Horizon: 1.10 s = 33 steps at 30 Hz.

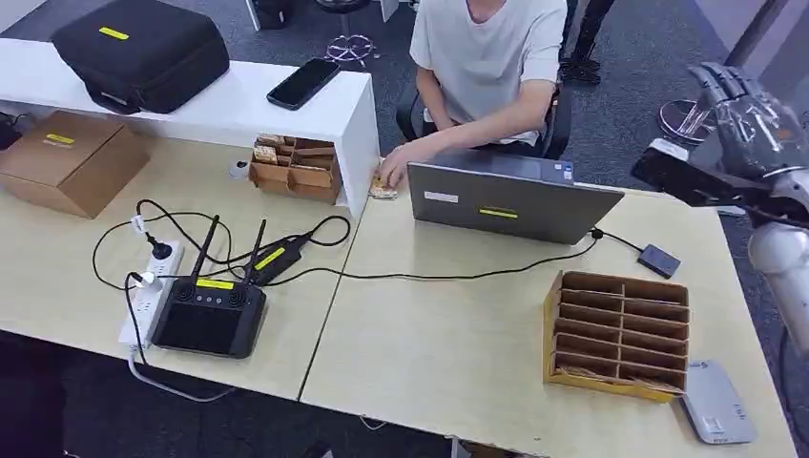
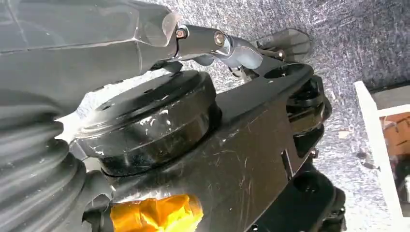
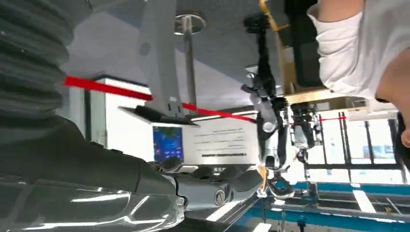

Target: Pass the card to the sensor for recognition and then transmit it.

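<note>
Cards still sit in the slotted box point(image 1: 618, 334); my right hand point(image 1: 754, 119), raised far right, looks released and holds nothing, so next I reach down for one.

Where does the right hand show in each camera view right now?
Head view: right hand raised at the far right edge, past the table.
Right wrist view: close in the foreground, fingers stretched toward the bright windows.
Left wrist view: faces the carpet floor, away from it.
Shared landmark: the person's white shirt, also in the right wrist view.
</note>
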Motion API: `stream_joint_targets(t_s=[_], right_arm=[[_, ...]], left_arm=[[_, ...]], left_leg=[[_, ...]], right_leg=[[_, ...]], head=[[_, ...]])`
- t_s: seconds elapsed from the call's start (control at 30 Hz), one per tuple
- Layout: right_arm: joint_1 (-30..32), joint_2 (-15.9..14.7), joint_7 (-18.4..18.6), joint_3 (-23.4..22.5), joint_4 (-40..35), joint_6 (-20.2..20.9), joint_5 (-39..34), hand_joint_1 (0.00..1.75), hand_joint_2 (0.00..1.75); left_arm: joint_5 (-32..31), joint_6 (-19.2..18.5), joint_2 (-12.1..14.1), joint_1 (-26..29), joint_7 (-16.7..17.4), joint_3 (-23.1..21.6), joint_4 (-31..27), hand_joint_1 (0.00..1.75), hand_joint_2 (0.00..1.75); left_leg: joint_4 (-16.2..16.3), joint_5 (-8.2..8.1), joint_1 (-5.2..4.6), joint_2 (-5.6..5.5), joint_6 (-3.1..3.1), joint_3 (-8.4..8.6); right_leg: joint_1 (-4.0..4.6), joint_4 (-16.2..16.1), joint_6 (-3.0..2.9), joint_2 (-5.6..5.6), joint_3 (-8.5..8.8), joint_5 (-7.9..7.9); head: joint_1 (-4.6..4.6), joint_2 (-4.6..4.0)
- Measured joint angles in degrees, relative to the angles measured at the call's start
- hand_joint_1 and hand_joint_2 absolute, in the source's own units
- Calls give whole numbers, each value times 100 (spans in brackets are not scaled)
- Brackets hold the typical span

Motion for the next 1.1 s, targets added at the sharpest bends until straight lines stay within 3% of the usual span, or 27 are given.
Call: stream_joint_targets(t_s=[0.03, 0.07, 0.27, 0.4, 0.63, 0.9, 1.1], right_arm=[[118, -69, 0, -48, -195, 4, -28, 0, 0], [216, -117, 2, -85, -330, 11, -39, 0, 175], [702, -407, -15, -282, -1106, 28, -312, 0, 175], [1572, -806, -17, -679, -2177, -13, -520, 0, 175], [2660, -1237, -92, -1233, -3333, -107, -570, 0, 175], [4092, -1405, -181, -1873, -4476, -376, -408, 0, 175], [4763, -1490, -216, -2190, -4895, -433, -382, 0, 175]], left_arm=[[4, 2, -2, 6, -2, 9, 0, 0, 175], [7, 2, -2, 6, -2, 20, 0, 0, 175], [77, 33, -9, 22, -9, 109, 0, 0, 175], [118, 85, -17, 66, -20, 168, 0, 0, 175], [144, 149, -22, 89, -9, 260, 0, 0, 175], [157, 208, 18, 110, 18, 328, 0, 0, 175], [160, 210, 33, 120, 15, 376, 0, 0, 175]], left_leg=[[0, 0, 0, 0, 0, -1], [0, -1, 0, 1, 1, -1], [1, -1, 2, -5, 2, 3], [0, -2, 3, -21, 2, -7], [0, -6, 3, -14, 7, -9], [-3, -7, 3, -12, 8, -11], [-3, -7, 3, -10, 8, -11]], right_leg=[[0, 0, 0, 1, 0, 0], [0, -1, 0, 3, 0, 0], [1, -6, 0, -5, 0, 0], [3, -7, 1, -24, 4, -2], [4, -13, 2, -22, 0, -3], [4, -12, 2, -18, -1, -4], [4, -12, 2, -16, -2, -4]], head=[[0, 0], [0, 0], [0, 0], [2, 0], [4, 0], [0, 0], [2, 0]])
